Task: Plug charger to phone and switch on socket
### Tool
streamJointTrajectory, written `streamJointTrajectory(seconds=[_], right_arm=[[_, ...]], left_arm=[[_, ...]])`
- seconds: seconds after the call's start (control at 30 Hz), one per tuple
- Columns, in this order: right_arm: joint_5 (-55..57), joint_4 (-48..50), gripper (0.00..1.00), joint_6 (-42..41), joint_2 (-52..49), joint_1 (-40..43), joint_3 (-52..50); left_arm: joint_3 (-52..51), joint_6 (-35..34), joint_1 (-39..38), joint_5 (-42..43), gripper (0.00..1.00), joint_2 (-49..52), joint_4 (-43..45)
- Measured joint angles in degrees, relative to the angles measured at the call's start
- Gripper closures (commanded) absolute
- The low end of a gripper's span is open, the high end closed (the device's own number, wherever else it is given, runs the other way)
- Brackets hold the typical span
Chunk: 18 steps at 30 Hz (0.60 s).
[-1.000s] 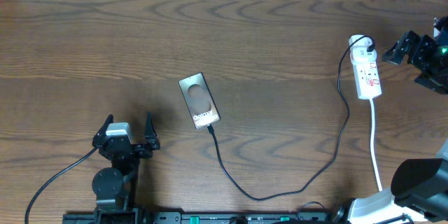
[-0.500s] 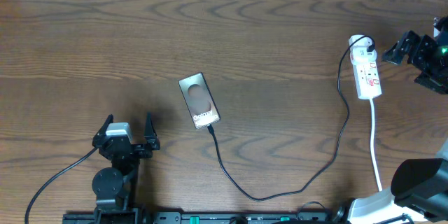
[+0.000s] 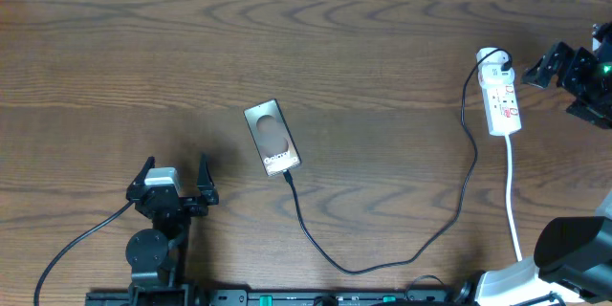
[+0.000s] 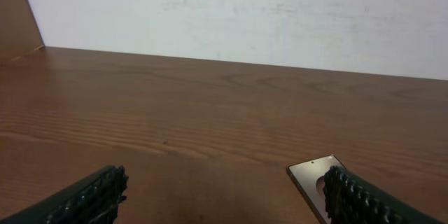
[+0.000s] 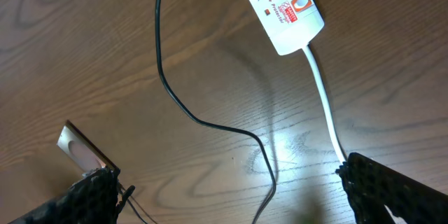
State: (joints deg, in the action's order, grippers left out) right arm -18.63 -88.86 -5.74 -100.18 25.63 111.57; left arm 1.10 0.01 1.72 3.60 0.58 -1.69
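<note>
The phone (image 3: pixel 273 138) lies face up near the middle of the table (image 3: pixel 382 38). The charger (image 3: pixel 382 263) runs in a long slack loop from the socket (image 3: pixel 501 100) at the right, down toward the near edge and up to the phone's near end. Its tip touches that end, but whether it is fully seated cannot be told from here, nor whether the socket's switch is on. The left gripper (image 3: pixel 175 172) hovers near the front edge, left of the phone, with its jaws apart and nothing between them. The right gripper (image 5: pixel 227 175) sits just right of the socket, also spread wide and empty. The main risk is probably the socket itself: it looks like a light strip, so a sideways or glancing press on the switch could slide it instead of clicking it, tugging the charger. A finger could also catch the black loop where it leaves the plug at the socket's far end, or the white cord (image 3: pixel 513 201) trailing toward the front. A nudge to the phone from the left gripper might pull the tip loose. There is wide bare wood behind and left of the phone. The far edge meets a wall, and the slack loop crowds the front.
</note>
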Motion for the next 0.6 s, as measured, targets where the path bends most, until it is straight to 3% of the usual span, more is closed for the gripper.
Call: streamJointTrajectory(seconds=[0.43,0.5,0.53,0.6], right_arm=[[0.02,0.04,0.01,0.02,0.0,0.0,0.0],[0.98,0.61,0.06,0.04,0.0,0.0,0.0],[1.97,1.16,0.01,0.09,0.0,0.0,0.0],[3.39,3.21,0.01,-0.07,0.11,0.0,-0.02]], left_arm=[[0.0,0.0,0.0,-0.02,0.08,0.0,0.0],[0.0,0.0,0.0,0.0,0.08,0.0,0.0],[0.0,0.0,0.0,0.0,0.08,0.0,0.0],[0.0,0.0,0.0,0.0,0.08,0.0,0.0]])
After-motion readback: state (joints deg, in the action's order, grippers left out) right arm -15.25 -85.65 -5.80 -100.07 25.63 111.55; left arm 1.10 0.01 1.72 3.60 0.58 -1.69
